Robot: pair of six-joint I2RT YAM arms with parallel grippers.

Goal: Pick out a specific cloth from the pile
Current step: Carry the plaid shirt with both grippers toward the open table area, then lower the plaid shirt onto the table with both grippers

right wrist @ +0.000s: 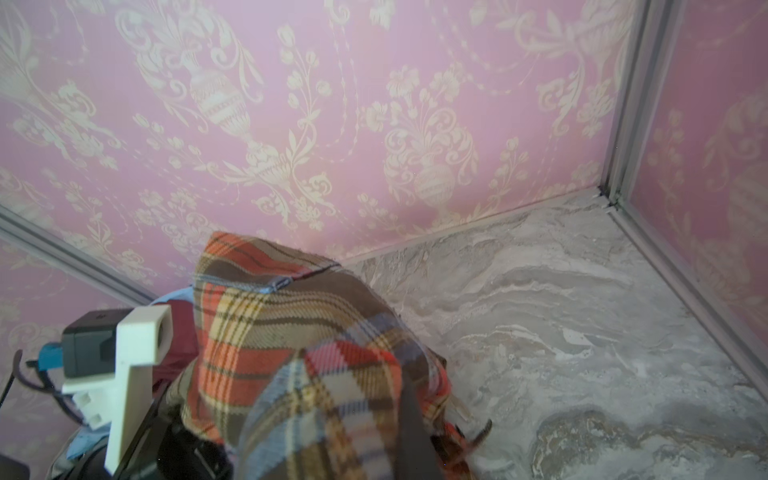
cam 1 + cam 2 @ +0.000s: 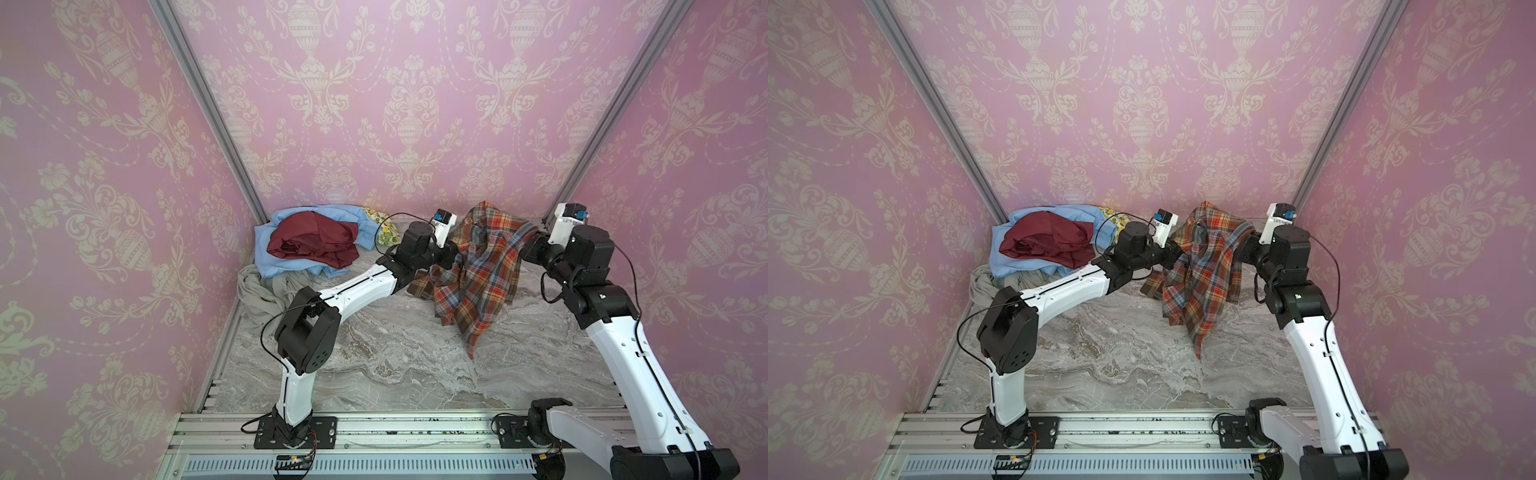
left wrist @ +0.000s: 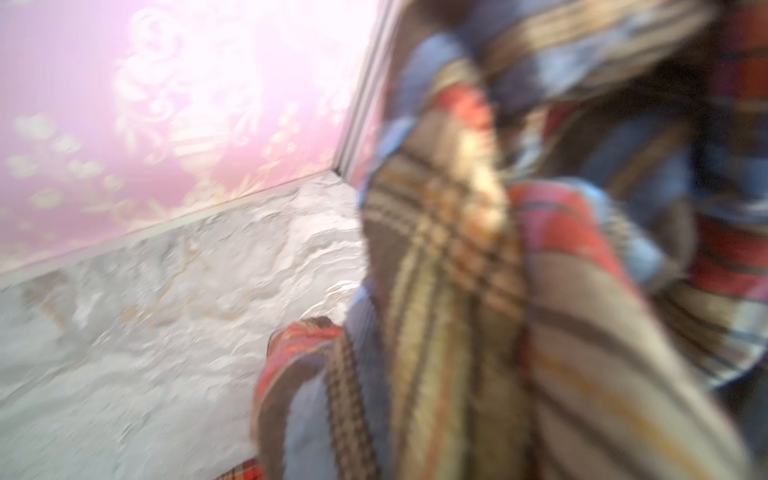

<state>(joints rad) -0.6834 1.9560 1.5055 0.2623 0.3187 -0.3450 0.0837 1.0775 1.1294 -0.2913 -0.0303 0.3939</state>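
Now we see the cloth, the plaid shirt, hoisted between both arms toward the back of the surface, right of the middle and well apart from the pile in the back left corner. The left jaws are pressed together on its left edge, half buried in folds. The right jaws pinch its right edge. Its top bunches high and its lower tail hangs down toward the surface.
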